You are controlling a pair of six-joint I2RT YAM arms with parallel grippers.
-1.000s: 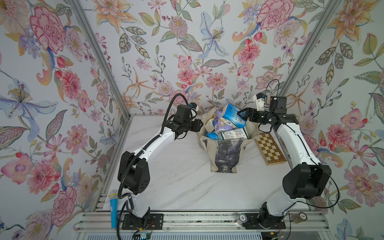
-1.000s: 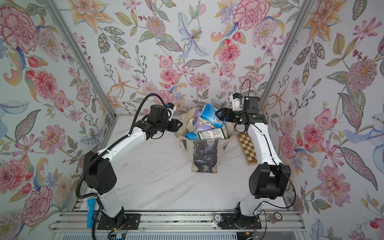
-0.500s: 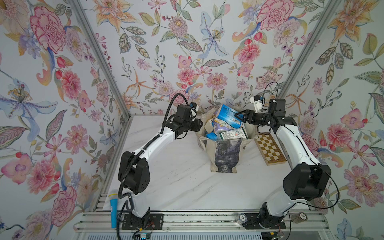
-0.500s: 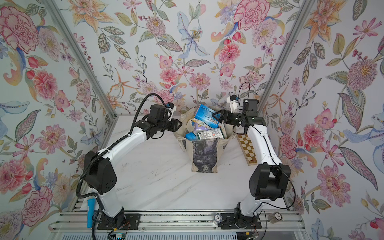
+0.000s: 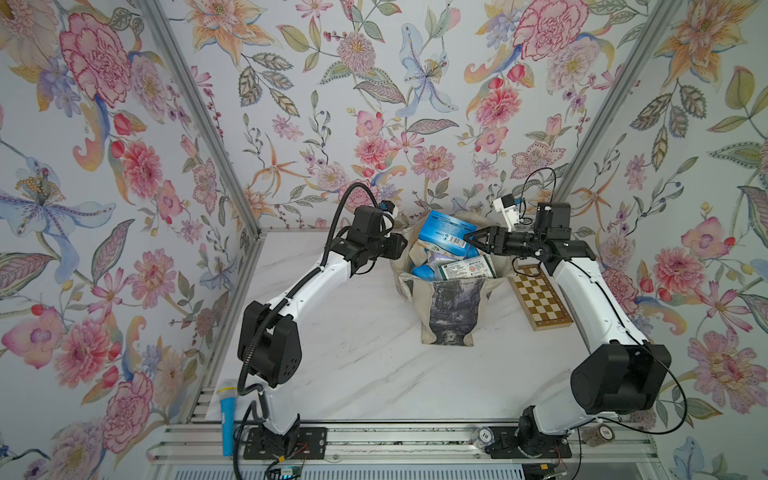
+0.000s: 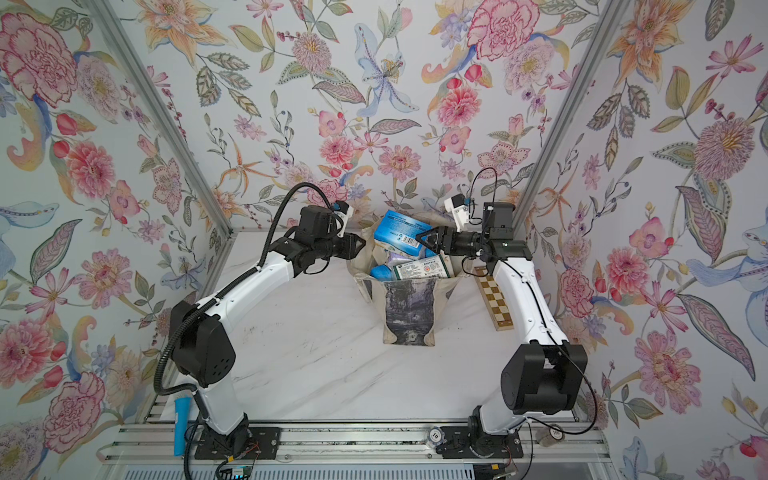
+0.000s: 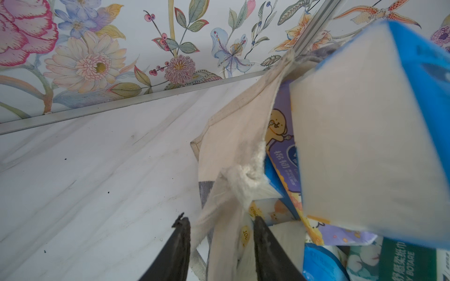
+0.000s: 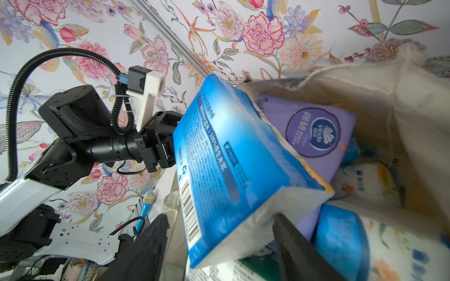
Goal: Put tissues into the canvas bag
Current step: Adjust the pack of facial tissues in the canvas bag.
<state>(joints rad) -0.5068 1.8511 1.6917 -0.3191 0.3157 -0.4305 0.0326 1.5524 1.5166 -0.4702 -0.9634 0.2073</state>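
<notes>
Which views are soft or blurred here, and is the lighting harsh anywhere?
Left wrist view: the blue pack near the lens is blurred; the canvas bag edge in the left gripper is crisper. Right wrist view: the pack's print is slightly smeared, barcode legible. Both top views: sharp, evenly lit.

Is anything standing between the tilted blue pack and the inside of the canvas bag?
Yes: the blue pack lies atop packs already filling the canvas bag, chiefly the lilac pack and green-white pack beneath it. Its mouth is open.
</notes>
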